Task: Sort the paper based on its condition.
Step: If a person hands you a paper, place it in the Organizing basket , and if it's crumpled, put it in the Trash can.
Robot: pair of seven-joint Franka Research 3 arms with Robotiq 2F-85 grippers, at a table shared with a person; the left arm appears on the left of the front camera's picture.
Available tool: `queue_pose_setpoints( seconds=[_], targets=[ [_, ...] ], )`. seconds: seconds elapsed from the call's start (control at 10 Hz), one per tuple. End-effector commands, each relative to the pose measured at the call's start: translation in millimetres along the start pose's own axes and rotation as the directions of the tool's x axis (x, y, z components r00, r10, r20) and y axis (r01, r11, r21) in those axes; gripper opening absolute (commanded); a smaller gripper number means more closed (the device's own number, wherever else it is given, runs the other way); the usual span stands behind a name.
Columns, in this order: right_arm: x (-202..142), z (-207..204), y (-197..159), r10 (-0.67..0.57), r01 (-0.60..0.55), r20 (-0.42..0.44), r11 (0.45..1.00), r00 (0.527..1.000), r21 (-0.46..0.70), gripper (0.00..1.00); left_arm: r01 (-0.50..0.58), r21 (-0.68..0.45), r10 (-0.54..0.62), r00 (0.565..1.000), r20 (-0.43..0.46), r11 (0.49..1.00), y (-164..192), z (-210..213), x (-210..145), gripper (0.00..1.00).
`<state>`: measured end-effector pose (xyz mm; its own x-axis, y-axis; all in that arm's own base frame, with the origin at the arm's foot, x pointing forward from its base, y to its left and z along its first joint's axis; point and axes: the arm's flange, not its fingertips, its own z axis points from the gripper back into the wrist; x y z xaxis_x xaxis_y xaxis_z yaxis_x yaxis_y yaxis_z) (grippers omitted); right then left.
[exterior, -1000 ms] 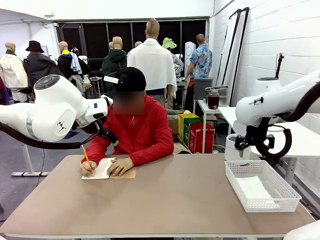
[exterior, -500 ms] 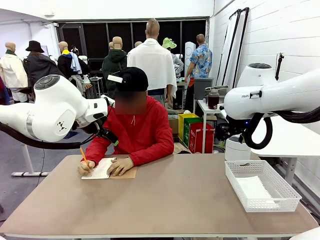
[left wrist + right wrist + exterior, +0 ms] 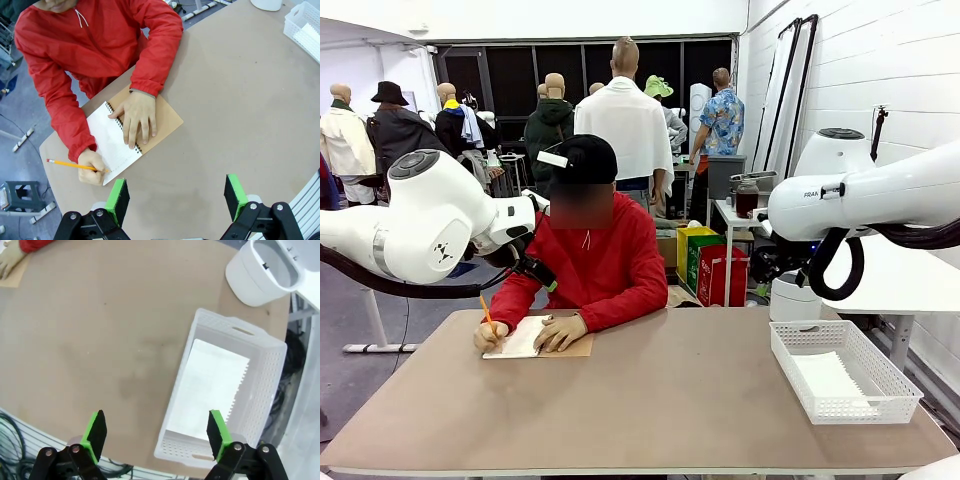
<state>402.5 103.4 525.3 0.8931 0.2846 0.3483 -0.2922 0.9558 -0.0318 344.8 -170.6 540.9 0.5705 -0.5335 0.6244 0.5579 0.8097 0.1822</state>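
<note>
Tan table (image 3: pixel 680 400): bare at centre. White plastic mesh tray (image 3: pixel 240 331) at its right end holds a flat white paper sheet (image 3: pixel 212 382). Person's hand (image 3: pixel 138 117) rests flat on a brown-covered spiral notebook (image 3: pixel 167 120). Left gripper (image 3: pixel 175 181) and right gripper (image 3: pixel 156 416): fingers spread wide, empty.

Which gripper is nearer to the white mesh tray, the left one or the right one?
Right. The right gripper hangs above the white mesh tray; the left gripper hangs over the table near the notebook, far from the tray.
</note>
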Motion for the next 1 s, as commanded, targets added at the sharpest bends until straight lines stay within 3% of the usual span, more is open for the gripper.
queue_pose_setpoints(
  seconds=[0.0,0.5,0.9],
  targets=[
    [0.0,-0.1,1.6,0.004,-0.004,0.0,1.0,1.0,0.001,1.0,-0.002,-0.004,0.002,1.0,0.0,1.0,0.9,-0.4,-1.2,1.0],
    [-16.5,10.7,40.7,0.16,-0.176,0.139,0.978,0.977,0.115,1.0,-0.002,-0.004,0.002,1.0,0.0,1.0,0.9,-0.4,-1.2,1.0],
    [-23.0,19.0,56.5,0.189,-0.244,0.281,0.954,0.941,0.176,1.0,-0.002,-0.004,0.002,1.0,0.0,1.0,0.9,-0.4,-1.2,1.0]
  ],
)
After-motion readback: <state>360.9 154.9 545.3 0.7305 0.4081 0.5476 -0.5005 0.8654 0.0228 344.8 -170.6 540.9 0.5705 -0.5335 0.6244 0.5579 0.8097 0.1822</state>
